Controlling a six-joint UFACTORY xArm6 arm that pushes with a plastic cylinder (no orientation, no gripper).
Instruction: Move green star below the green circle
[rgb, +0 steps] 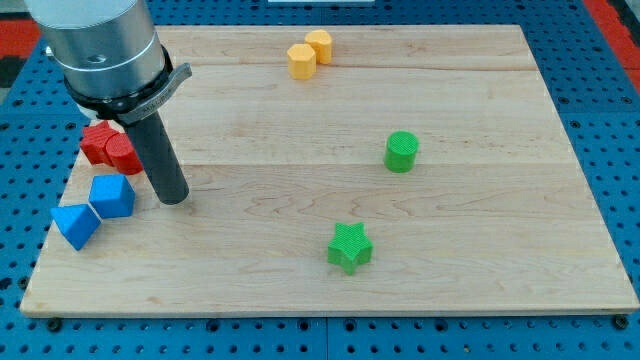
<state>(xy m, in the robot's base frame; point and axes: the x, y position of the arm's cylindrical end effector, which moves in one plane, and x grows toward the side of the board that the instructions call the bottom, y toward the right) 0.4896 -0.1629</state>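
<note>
- Wooden board (480, 90) on blue pegboard, blocks scattered across it.
- Arm over the view's left; no gripper fitted, just a bare rod, so nothing open, closed or held. My tip (173, 199) down on the board, just right of the blue cube (111, 196), with the blue triangular block (74, 225) lower left of that and the red blocks (110, 148) above.
- Green star (350, 247) at lower centre, well apart from my tip: off to the view's right and slightly lower.
- Green circle (401, 151) above and right of star; star not yet beneath it.
- Judgement: star needs a rightward shove, so tip probably has to cross and land on the star's left side first.
- Two yellow blocks (309, 53) at top, touching, clear of that path.
</note>
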